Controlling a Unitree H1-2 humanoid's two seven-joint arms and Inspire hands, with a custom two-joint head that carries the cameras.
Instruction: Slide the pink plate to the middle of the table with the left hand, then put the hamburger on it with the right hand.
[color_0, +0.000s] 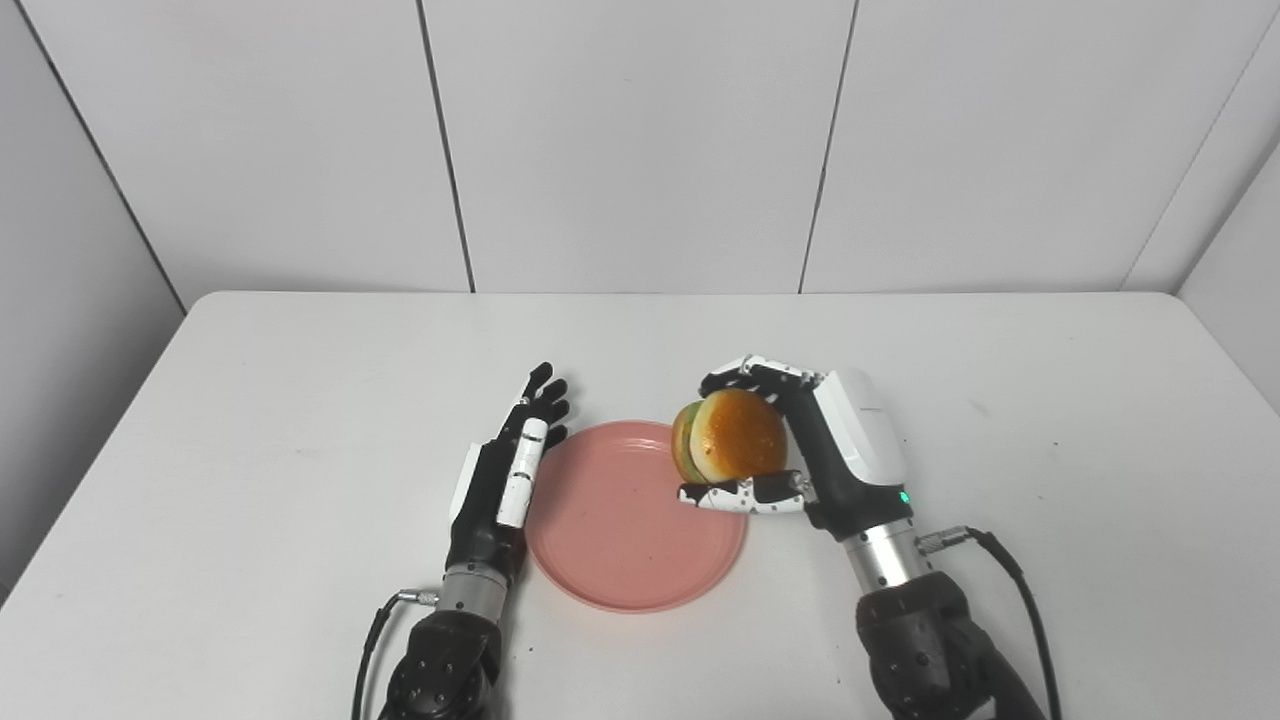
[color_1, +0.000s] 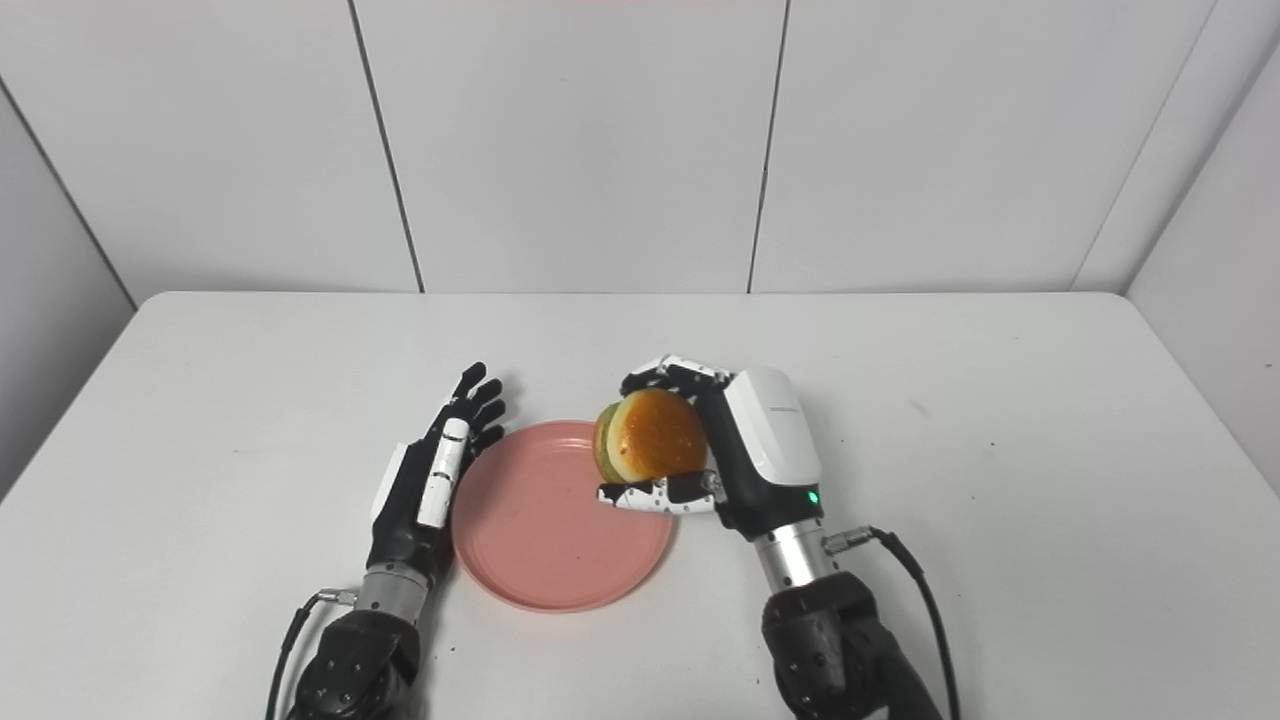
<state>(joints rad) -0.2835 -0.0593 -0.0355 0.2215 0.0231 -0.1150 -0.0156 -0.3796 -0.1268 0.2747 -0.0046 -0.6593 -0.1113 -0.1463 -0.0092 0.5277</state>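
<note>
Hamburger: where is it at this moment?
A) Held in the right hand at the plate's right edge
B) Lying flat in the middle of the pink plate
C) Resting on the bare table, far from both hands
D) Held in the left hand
A: the right hand has its fingers closed around the hamburger at the right edge of the pink plate; the left hand holds nothing.

Pink plate (color_0: 620, 540), golden-orange hamburger (color_0: 738, 436) with green layer, white table (color_0: 300, 420), black-and-white fingers (color_0: 735, 493).

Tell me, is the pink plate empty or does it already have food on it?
Empty. The pink plate shows bare surface; the hamburger is in the right hand at its far right edge.
</note>
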